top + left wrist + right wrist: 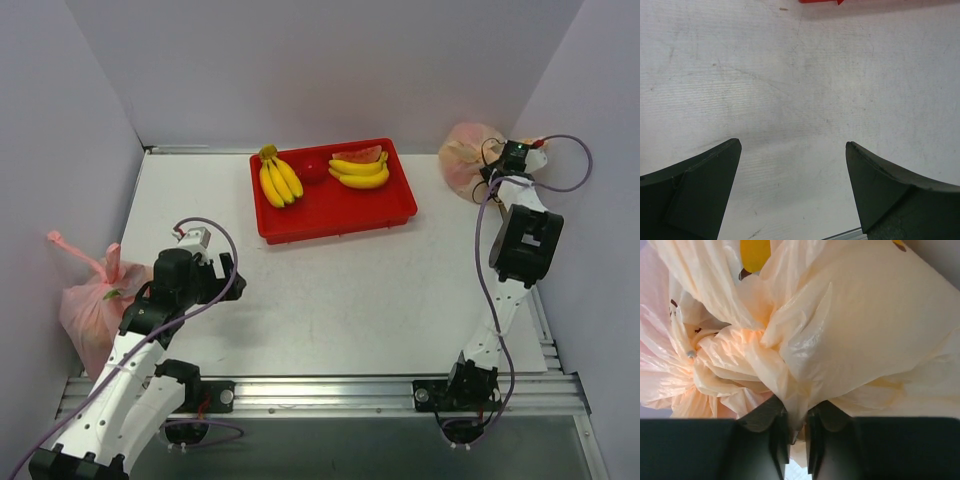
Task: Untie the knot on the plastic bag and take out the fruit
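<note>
Red tray (330,208), banana bunches (279,180) and watermelon slice (358,156) inside, pink bag (90,305) far left

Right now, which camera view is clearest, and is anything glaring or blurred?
Top external: even, soft light, sharp, faint shadow beside the red tray. Left wrist: table scratches crisp, left gripper fingers dark and soft-edged. Right wrist: plastic bag fills the frame, bright and glowing, close folds slightly soft; right gripper nearly black.

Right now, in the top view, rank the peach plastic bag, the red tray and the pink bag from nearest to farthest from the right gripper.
1. plastic bag, far right, pinched by the right gripper.
2. red tray, back centre.
3. pink bag, far left.
</note>
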Robot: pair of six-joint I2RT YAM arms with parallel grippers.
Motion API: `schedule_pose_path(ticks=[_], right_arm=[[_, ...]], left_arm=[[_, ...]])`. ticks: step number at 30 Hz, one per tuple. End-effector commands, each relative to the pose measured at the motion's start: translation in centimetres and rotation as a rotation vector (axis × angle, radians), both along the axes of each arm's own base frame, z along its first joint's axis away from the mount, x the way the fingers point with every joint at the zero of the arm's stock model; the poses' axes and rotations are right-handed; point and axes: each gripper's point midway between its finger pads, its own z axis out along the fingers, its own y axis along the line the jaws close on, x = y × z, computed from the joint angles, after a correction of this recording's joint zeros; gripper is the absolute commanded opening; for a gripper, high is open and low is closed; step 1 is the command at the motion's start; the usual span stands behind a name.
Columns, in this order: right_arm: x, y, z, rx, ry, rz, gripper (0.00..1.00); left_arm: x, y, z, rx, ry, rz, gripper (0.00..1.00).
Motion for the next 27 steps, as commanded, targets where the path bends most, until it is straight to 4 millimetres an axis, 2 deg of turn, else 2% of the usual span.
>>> schedule_pose_path(ticks=[1, 2, 3, 7, 8, 10, 11, 12, 13, 14, 15, 16, 17, 19, 20, 21, 23, 25, 26, 27], right_arm=[[-0.6, 0.2, 0.7, -0.005, -0.031, 0.013, 0.12], [-0.9, 0.2, 1.6, -0.007, -0.042, 0.011, 0.02], [-1.2, 0.4, 1.7, -0.006, -0.044, 0.011, 0.0], [-4.0, 1.7, 1.8, 0.028, -0.045, -0.006, 0.0], [-5.7, 2.4, 1.5, 0.04, -0.027, -0.01, 0.0], [-7.1, 3.3, 1.8, 0.051, -0.032, -0.01, 0.0], [-8.0, 3.8, 3.1, 0.048, -0.05, -0.009, 0.0], [-9.9, 4.5, 1.5, 0.065, -0.007, -0.011, 0.0], [-11.0, 5.0, 1.3, 0.074, 0.003, -0.013, 0.0], [-11.9, 6.0, 2.9, 0.105, -0.032, 0.006, 0.0], [-14.2, 6.9, 0.9, 0.132, 0.018, 0.004, 0.0], [-15.3, 7.3, 0.9, 0.142, 0.022, 0.007, 0.0], [-16.3, 7.9, 2.9, 0.139, -0.017, 0.016, 0.0], [-20.1, 9.1, 1.1, 0.153, 0.062, 0.028, 0.0], [-21.3, 9.5, 2.7, 0.142, 0.04, 0.043, 0.0], [-23.4, 10.3, 1.8, 0.147, 0.114, 0.07, 0.0], [-26.5, 11.7, 2.3, 0.133, 0.143, 0.109, 0.0], [-29.6, 12.9, 1.9, 0.113, 0.212, 0.171, 0.0], [-31.1, 13.6, 2.6, 0.093, 0.191, 0.198, 0.0], [-33.0, 14.6, 2.2, 0.102, 0.233, 0.23, 0.0]], left_arm=[[1.2, -0.4, 2.2, -0.016, -0.084, -0.02, 0.97], [1.2, -0.3, 2.3, -0.017, -0.091, -0.017, 0.97], [1.2, -0.3, 2.5, -0.019, -0.096, -0.018, 0.97], [1.1, -0.3, 2.9, -0.031, -0.121, -0.017, 0.97], [1.1, -0.3, 3.1, -0.035, -0.134, -0.017, 0.97], [1.0, -0.3, 3.4, -0.04, -0.147, -0.018, 0.97], [1.0, -0.3, 3.7, -0.044, -0.165, -0.016, 0.98], [1.0, -0.3, 4.0, -0.048, -0.175, -0.019, 0.97], [0.9, -0.3, 4.2, -0.051, -0.184, -0.021, 0.97], [0.8, -0.4, 4.6, -0.06, -0.202, -0.026, 0.97], [0.7, -0.5, 4.7, -0.064, -0.209, -0.032, 0.97], [0.7, -0.6, 4.8, -0.07, -0.216, -0.035, 0.97], [0.6, -0.6, 5.1, -0.074, -0.232, -0.04, 0.97], [0.5, -0.8, 5.5, -0.086, -0.245, -0.049, 0.97], [0.3, -0.9, 5.7, -0.09, -0.253, -0.053, 0.97], [0.2, -1.0, 5.8, -0.095, -0.26, -0.06, 0.97], [0.1, -1.2, 5.9, -0.105, -0.266, -0.07, 0.98], [0.0, -1.5, 6.1, -0.117, -0.267, -0.079, 0.97], [0.0, -1.7, 6.1, -0.122, -0.268, -0.088, 0.97], [-0.1, -1.9, 6.4, -0.131, -0.273, -0.102, 0.97]])
